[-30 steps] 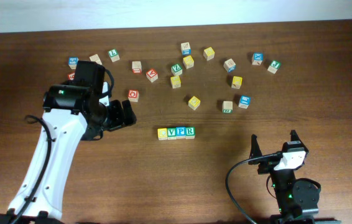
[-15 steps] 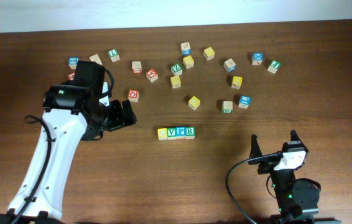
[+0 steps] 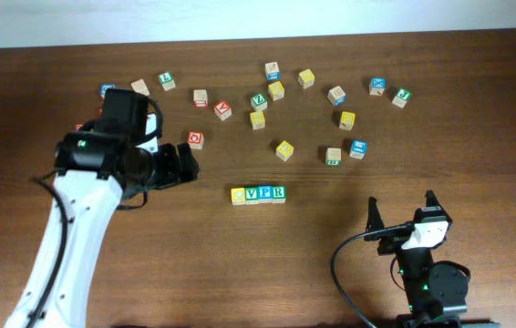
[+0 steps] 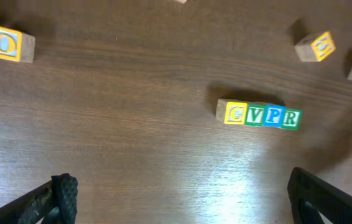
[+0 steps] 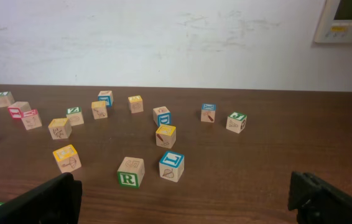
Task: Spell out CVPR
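Overhead: against the frame half a second earlier, the white left arm [image 3: 76, 210] has shifted slightly toward the left and far edges. It now covers part of the blue-edged block [image 3: 106, 90] behind it, and a red scrap shows at its left side, too small to identify. The CVPR row [image 3: 258, 194], the loose blocks and the right arm are unchanged. The row lies mid-table on the dark, grained wood table [image 3: 477, 164]: four small wooden cubes touching side to side, well apart from the scatter beyond. The left gripper [image 3: 190, 165] sits left of the row and apart from it, its dark fingers hard to separate here. The right gripper [image 3: 401, 202] stands near the front edge with both fingers splayed, holding nothing. Left wrist: the left gripper [image 4: 182, 186] is spread wide, with one black ribbed fingertip at each lower corner, both cut off by the frame, and bare wood between. The row reads clearly: yellow C block [image 4: 234, 113], green V block [image 4: 255, 115], blue P block [image 4: 274, 116], green R block [image 4: 291, 118]. A yellow-bordered O block [image 4: 5, 43] lies upper left. Right wrist: the right gripper [image 5: 182, 186] is equally wide apart, its tips cropped. Loose cubes lie across the table before a scuffed white wall [image 5: 163, 37]; a loose R cube [image 5: 130, 172] is nearest. The row is nearly out of frame, lower left.
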`<state>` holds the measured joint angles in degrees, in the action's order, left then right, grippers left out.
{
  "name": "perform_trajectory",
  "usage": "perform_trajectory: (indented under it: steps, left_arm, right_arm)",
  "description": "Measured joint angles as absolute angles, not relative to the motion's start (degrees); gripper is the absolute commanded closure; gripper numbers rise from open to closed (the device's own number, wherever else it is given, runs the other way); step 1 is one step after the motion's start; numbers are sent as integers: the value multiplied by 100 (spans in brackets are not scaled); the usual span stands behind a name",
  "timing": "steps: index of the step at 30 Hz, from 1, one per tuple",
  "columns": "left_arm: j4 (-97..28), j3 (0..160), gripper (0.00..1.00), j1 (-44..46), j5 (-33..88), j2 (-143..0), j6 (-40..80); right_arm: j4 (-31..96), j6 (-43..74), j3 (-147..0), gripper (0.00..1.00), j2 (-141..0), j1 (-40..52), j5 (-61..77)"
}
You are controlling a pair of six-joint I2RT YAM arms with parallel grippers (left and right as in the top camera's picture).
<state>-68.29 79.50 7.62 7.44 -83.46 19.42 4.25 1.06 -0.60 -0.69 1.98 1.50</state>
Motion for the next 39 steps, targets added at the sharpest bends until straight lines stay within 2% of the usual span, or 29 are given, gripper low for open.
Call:
perform_trajectory:
  steps: [13,23,26,31,39]
  left_arm:
    - [-6705,7658,1,762,932,-7306,958]
    - [-5354,6112,1,762,1922,-5808,-163]
    - [-4801,5437,1,762,2005,-5063,-261]
    - [-4619,4847,1,762,1986,-4274,-279]
    - [-4595,4766,1,692,1949,-3830,-290]
  right_arm:
    - [425,106,-62,2,-69,198,143]
    - [425,108,-60,2,-69,200,130]
    - [425,106,-62,2,-64,207,130]
    - [425,106,-62,2,-62,209,130]
    - [425,108,-62,2,-64,209,130]
